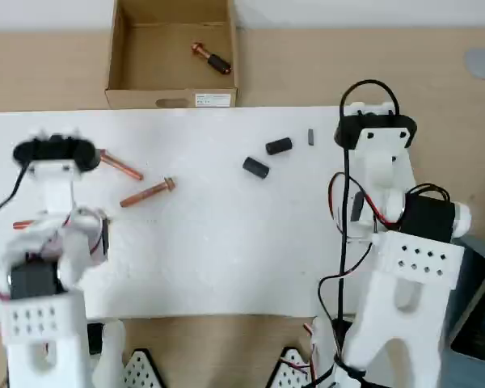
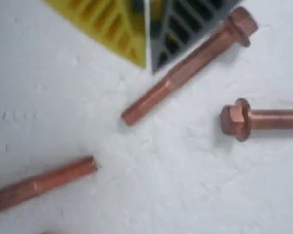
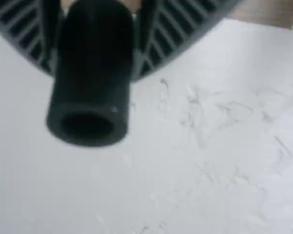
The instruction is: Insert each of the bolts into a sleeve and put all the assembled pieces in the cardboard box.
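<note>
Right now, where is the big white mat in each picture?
High view: the white mat spreads across the middle, from the cardboard box to the arms' bases.
Left wrist view: mat lies under three copper bolts.
Right wrist view: mat lies beneath the black sleeve.
Shared landmark: the mat itself; bolts also mark it from above.
</note>
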Tool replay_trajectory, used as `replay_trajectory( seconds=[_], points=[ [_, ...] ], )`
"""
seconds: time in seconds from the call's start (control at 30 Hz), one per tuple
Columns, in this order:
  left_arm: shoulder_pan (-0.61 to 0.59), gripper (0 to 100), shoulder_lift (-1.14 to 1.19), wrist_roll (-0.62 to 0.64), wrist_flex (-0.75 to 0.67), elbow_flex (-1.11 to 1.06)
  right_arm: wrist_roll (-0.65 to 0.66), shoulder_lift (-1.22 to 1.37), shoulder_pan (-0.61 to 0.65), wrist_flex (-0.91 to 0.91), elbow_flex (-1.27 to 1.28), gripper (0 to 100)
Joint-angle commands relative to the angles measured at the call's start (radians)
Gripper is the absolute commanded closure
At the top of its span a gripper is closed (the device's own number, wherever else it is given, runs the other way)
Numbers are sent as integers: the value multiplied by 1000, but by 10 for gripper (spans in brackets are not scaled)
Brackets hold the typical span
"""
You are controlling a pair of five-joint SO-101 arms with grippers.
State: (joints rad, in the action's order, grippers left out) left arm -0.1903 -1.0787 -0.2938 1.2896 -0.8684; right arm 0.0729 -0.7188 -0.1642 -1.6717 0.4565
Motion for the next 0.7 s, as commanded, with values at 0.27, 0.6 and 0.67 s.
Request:
replay_trajectory(
  seconds=[0.27,0.6,0.67],
  points=[
    [109,998,561,-224,207,400,-106,-30,-12,9,-2,988],
    [203,998,783,-425,227,486,-103,-30,-97,11,-1,988],
    [198,997,832,-470,227,519,-101,-30,-111,12,8,988]
  ],
)
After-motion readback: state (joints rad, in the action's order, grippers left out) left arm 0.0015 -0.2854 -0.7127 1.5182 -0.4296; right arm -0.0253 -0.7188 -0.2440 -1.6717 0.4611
